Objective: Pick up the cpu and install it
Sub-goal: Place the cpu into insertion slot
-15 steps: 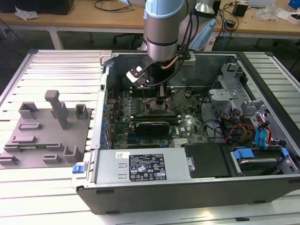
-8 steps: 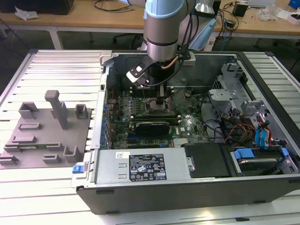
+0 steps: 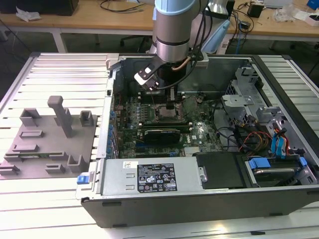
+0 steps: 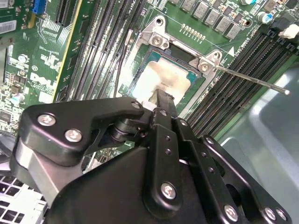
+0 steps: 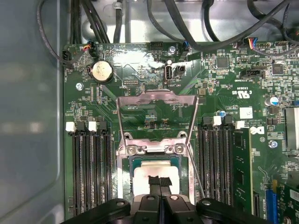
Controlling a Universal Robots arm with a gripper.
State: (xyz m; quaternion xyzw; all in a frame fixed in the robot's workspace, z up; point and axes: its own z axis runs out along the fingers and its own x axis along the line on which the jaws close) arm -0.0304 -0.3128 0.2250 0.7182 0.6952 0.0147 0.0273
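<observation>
The cpu (image 5: 148, 170) is a pale silver square lying flat inside the metal-framed socket (image 5: 126, 150) on the green motherboard (image 5: 140, 70). In the second wrist view the cpu (image 4: 161, 74) lies level within the socket frame. My gripper (image 5: 160, 179) stands directly over the chip with its two black fingers pressed together, tips at or just above the chip's top; whether they touch it I cannot tell. In the exterior view the gripper (image 3: 172, 95) hangs from the arm over the socket (image 3: 167, 113) in the open computer case (image 3: 199, 199).
The socket's load plate (image 5: 156, 99) is swung open and its thin lever (image 4: 252, 79) sticks out to one side. Memory slots (image 5: 91, 168) flank the socket on both sides. A grey tray (image 3: 50, 144) with blocks and posts sits at the exterior view's left. Cables and drive bays (image 3: 269, 144) crowd the case's right.
</observation>
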